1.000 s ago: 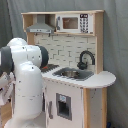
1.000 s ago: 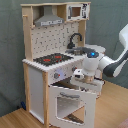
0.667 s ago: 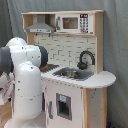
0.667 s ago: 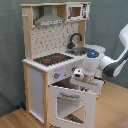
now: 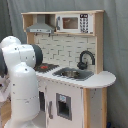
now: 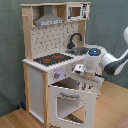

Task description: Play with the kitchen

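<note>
While the white arm (image 5: 22,82) fills the first exterior view's left foreground, the kitchen (image 5: 70,65) stands behind and beside it, a white and light-wood toy unit against a grey curtain (image 5: 115,45). Going from the first exterior view's left, a grey hood (image 5: 40,26) hangs under the top shelf, the black-red stovetop (image 5: 47,67) lies just past the arm's shoulder, then comes the sink (image 5: 72,74) with the black faucet (image 5: 85,59) curving over it, and the worktop (image 5: 102,79) ends in a rounded right corner; the microwave (image 5: 72,23) sits on the upper shelf above. In the second exterior view the kitchen (image 6: 57,55) stands on a wooden floor (image 6: 112,107), the stovetop (image 6: 54,59) at the worktop's front left, the faucet (image 6: 75,39) further back. Below the worktop's front edge the windowed oven door (image 6: 70,102) hangs swung open toward the camera. The arm's wrist (image 6: 95,59) reaches in from the second exterior view's right, its claw (image 6: 82,75) low at the kitchen's front just above the open door; whether the claw is spread or closed, or has hold of anything, cannot be told.
</note>
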